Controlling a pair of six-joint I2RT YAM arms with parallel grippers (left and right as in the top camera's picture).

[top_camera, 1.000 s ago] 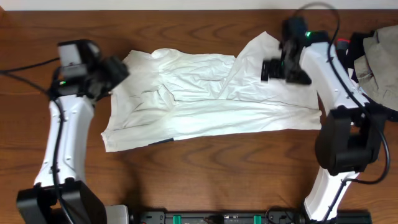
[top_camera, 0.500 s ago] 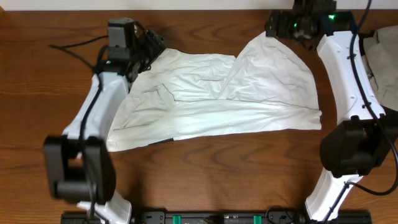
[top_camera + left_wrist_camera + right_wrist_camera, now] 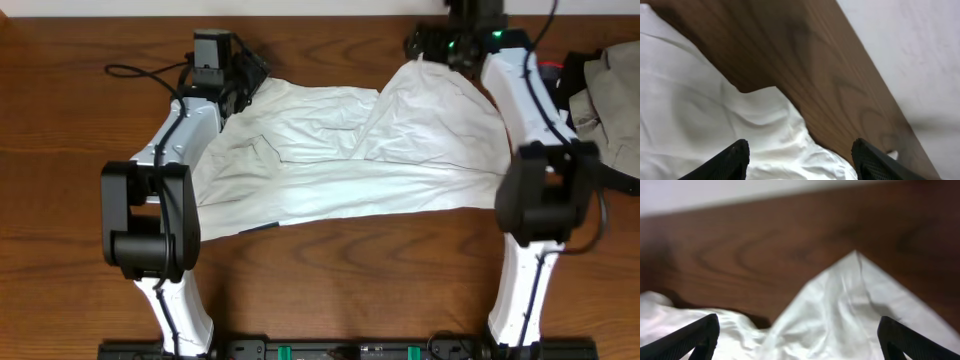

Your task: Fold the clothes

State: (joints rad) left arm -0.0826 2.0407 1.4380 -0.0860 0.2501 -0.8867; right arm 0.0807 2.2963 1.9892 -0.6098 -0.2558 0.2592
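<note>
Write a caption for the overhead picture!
Left end effector and right end effector, both open, over the far edge of a wrinkled white shirt.

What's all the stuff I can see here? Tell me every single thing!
clothes: one, white and wrinkled, spread across the middle of the table.
table: one, brown wood, under everything.
cloth pile: one, grey-green, at the right edge.
cables: two, black, one along each arm.
left arm, right arm: two, white and black, one at each side of the clothes.
left end effector, right end effector: two, black, both open, at the clothes' far corners.
</note>
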